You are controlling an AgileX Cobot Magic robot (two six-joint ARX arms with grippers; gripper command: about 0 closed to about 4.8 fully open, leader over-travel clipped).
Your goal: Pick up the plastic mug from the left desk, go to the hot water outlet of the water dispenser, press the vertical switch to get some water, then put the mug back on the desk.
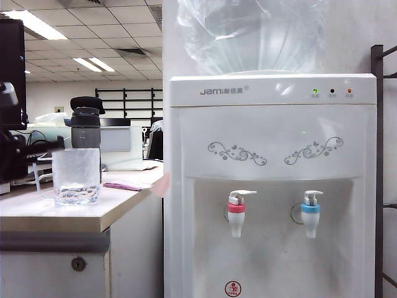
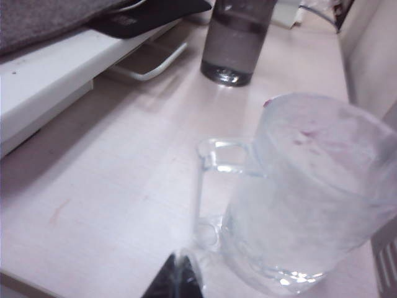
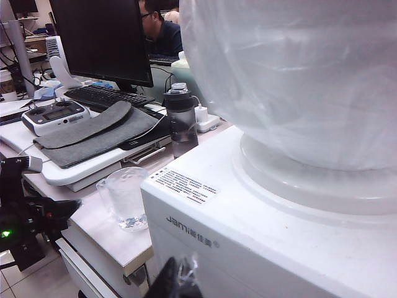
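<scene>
1. The water dispenser (image 1: 273, 186) is the biggest thing in sight: a tall white cabinet of smooth plastic with grey swirls and a big clear bottle (image 1: 254, 31) on top. It stands just to the right of the desk (image 1: 56, 214), whose pale, matt top has a grey edge band.
2. The mug (image 1: 75, 176) stands upright on the desk near its front edge, long axis vertical. It is clear, frosted-looking plastic with a thin see-through handle (image 2: 211, 186), and a little water seems to lie in its bottom. A taller dark grey bottle (image 1: 85, 127) stands behind it.
3. The relation that matters: the left gripper (image 2: 177, 279) lies on the handle side of the mug, left of it in the exterior view, close to the handle but not visibly touching it. Its fingers are pressed together on nothing. I judge that they must reopen before any grasp.
4. The left arm is plainly the nearer one; the right gripper (image 3: 180, 279) hangs high beside the dispenser's top, well apart from the mug. Its fingers are closed together.
5. The hot tap (image 1: 237, 214), small, white and red-collared, carries a nearly level lever (image 1: 240, 195); it is well to the right of the mug.
</scene>
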